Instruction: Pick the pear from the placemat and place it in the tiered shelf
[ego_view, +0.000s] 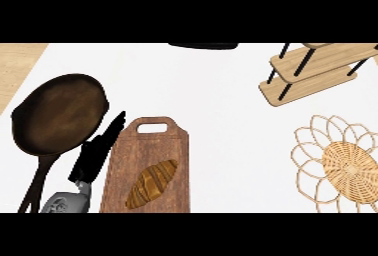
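At the far left I see a dark pan, its handle running down toward the lower edge. Just beside it, over the gap between pan and board, is my left hand: black fingers stretched out straight and pointing up the counter, grasping nothing, with the grey wrist below. It sits between the pan and the wooden board, its fingertips close to the board's top left corner. A croissant lies on the board's lower half.

Then comes a wide stretch of bare white counter. At the upper right stands the tiered shelf, pale wood levels on black rods, partly cut off by the frame. Below it, at the right edge, is the woven placemat with its looped border.

My worry is plain: I cannot find the pear. The part of the placemat I can see holds nothing, and its right side runs out of view, so the pear may sit there or not. My right hand does not show at all, so I cannot tell its fingers or whether it carries anything.

The risks I judge from here: reaching blind toward the mat and knocking the pear off, or clipping the shelf's rods on the way. The left hand could also nudge the board if it shifts sideways.
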